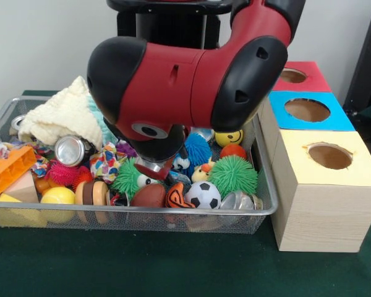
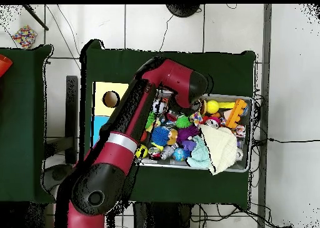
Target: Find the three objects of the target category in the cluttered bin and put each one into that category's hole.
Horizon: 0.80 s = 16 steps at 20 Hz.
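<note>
Gripper (image 1: 156, 168) is down in the bin (image 1: 260, 210), centre of the front view, just above the brown football (image 1: 149, 195). Arm hides the fingers, so I can't tell its state or whether it holds anything. Balls cluster below and right of it: football directly below, soccer ball (image 1: 203, 194) lower right, green spiky ball (image 1: 233, 174) right. Holes sit at right: yellow box (image 1: 329, 156) nearest. No legible writing.

Bin (image 1: 269, 207) packed tight with toys; arm (image 1: 191, 80) blocks centre; box holes (image 1: 329, 156) partly obstructed from above.
</note>
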Each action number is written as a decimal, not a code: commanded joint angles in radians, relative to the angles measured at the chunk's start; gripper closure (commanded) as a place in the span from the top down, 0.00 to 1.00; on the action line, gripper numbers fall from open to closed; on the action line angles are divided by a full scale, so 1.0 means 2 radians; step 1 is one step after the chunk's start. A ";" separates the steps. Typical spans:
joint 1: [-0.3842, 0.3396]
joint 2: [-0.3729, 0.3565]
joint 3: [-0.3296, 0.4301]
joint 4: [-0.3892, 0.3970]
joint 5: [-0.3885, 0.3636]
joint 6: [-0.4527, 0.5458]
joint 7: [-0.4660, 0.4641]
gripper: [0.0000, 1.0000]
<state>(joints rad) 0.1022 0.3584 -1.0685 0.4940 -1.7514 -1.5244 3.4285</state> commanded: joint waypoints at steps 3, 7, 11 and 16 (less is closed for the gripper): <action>-0.006 0.032 0.018 0.022 0.005 -0.009 0.096 1.00; -0.007 0.039 0.015 0.017 0.002 -0.013 0.101 1.00; -0.006 0.049 0.016 0.011 0.003 -0.007 0.102 1.00; -0.007 0.050 0.014 0.005 0.004 -0.009 0.106 1.00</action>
<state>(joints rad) 0.1022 0.4131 -1.0687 0.4937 -1.7520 -1.5240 3.4285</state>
